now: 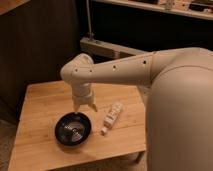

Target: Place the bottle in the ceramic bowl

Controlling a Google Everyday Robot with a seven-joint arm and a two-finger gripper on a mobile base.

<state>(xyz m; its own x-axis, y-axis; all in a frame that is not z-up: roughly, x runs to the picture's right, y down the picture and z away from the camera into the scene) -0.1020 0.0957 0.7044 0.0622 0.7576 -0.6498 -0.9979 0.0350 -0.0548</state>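
Observation:
The bottle [112, 117], small and whitish-cream with a pale label, lies on its side on the wooden table [45, 105], its cap end pointing toward the front. The ceramic bowl [73, 129], glossy black with a shiny grey centre, sits to the bottle's left near the table's front. My gripper [85, 106] hangs from the white arm well above the bowl, left of the bottle, with its two fingers spread apart and nothing between them.
The big white arm body [175, 115] fills the right side and hides the table's right end. Behind the table are a dark wall and a grey ledge [107, 48]. The table's front edge lies just past the bowl.

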